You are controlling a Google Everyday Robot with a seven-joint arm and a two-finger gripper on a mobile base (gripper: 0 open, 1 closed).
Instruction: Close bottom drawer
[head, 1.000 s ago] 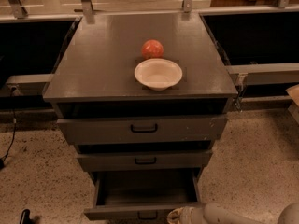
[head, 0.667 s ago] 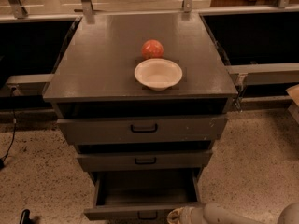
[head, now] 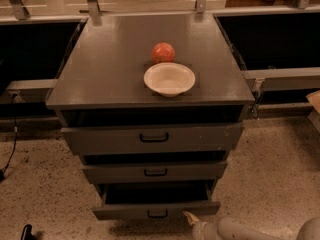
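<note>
The bottom drawer is the lowest and narrowest of three in the dark grey cabinet. It stands partly pulled out, its plain grey inside showing behind a front with a small black loop handle. My gripper comes in from the bottom right on a pale arm. Its tip sits at the drawer front's lower right, just right of the handle, close to or touching the front.
The top drawer and middle drawer stick out slightly. On the cabinet top are a white bowl and a red-orange ball. Speckled floor surrounds the cabinet; a black cable lies at left.
The bottom drawer front has slid back toward the cabinet, showing less of its inside. My gripper has stayed almost in place and opened.
</note>
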